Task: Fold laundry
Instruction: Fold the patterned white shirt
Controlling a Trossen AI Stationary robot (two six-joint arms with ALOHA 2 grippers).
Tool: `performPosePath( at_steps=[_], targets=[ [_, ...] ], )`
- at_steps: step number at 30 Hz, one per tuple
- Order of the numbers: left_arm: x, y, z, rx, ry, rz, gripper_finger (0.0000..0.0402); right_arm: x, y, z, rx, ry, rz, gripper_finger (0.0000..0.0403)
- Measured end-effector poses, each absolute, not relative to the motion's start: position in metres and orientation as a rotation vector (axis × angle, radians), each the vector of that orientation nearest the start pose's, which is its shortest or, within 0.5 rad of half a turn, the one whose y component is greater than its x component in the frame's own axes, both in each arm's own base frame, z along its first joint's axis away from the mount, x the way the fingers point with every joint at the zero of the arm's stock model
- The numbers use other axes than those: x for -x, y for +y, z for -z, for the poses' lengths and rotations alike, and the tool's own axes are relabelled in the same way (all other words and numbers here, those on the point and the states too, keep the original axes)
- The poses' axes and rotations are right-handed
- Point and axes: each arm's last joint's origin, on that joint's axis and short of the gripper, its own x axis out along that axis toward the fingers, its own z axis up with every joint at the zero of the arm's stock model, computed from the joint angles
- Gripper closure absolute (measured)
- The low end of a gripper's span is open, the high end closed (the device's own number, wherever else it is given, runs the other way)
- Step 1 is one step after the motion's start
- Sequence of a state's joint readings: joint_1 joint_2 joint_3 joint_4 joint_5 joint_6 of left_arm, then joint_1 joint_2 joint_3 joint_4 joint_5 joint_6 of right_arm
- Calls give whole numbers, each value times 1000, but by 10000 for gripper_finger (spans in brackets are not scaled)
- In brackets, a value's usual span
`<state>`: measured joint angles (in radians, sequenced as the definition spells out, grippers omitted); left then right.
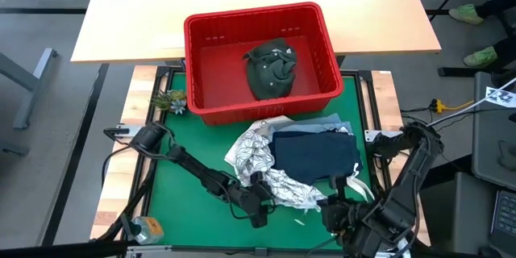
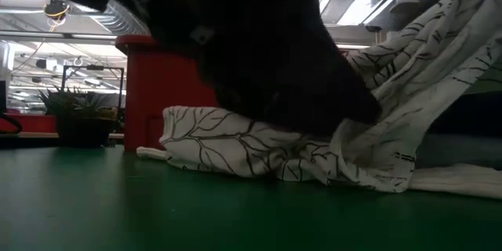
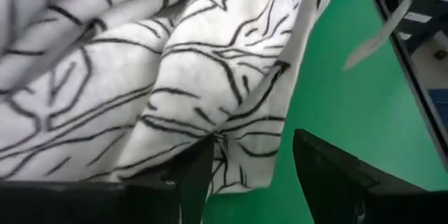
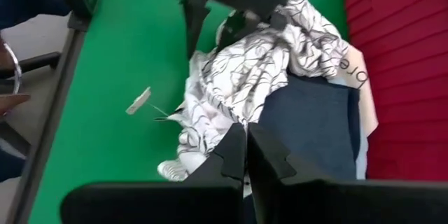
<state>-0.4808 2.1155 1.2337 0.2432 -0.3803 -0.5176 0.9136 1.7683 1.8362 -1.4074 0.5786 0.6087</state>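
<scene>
Left gripper, jaws spread at lower centre beside the leaf-print white garment, should pinch one edge layer only.

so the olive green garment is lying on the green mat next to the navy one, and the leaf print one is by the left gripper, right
Not quite. The olive green garment lies inside the red basket, not on the green mat, as the high view shows. The navy garment is on the mat, and the leaf-print garment is by the left gripper.

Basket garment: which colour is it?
Dark olive green; the high view shows it best.
</scene>
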Motion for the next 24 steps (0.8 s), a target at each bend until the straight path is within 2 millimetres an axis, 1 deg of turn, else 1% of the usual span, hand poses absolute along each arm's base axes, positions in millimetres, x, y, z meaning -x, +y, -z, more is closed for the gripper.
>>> performPosePath(
  at_steps=[3,6,9,12,13,14,17,20,24],
  targets=[
    [-392,-190,-115,230,594,-66,213,-220,250,-350,374,983,43,398],
    [-393,-189,-115,244,594,-74,235,-224,247,-350,372,985,57,398],
    [-393,-188,-115,255,594,-79,289,-227,244,-350,390,982,64,398],
    [-392,-189,-115,264,598,-71,365,-231,240,-350,433,973,76,398],
    [-392,-189,-115,272,602,-61,382,-232,239,-350,448,973,72,398],
    [-392,-190,-115,289,607,-53,389,-234,237,-351,468,970,76,398],
    [-392,-191,-117,354,626,-18,392,-235,232,-354,506,964,73,398],
    [-393,-195,-128,424,640,60,397,-236,225,-364,545,931,78,398],
    [-388,-203,-163,472,607,182,398,-241,210,-379,599,898,80,398]
  ],
)
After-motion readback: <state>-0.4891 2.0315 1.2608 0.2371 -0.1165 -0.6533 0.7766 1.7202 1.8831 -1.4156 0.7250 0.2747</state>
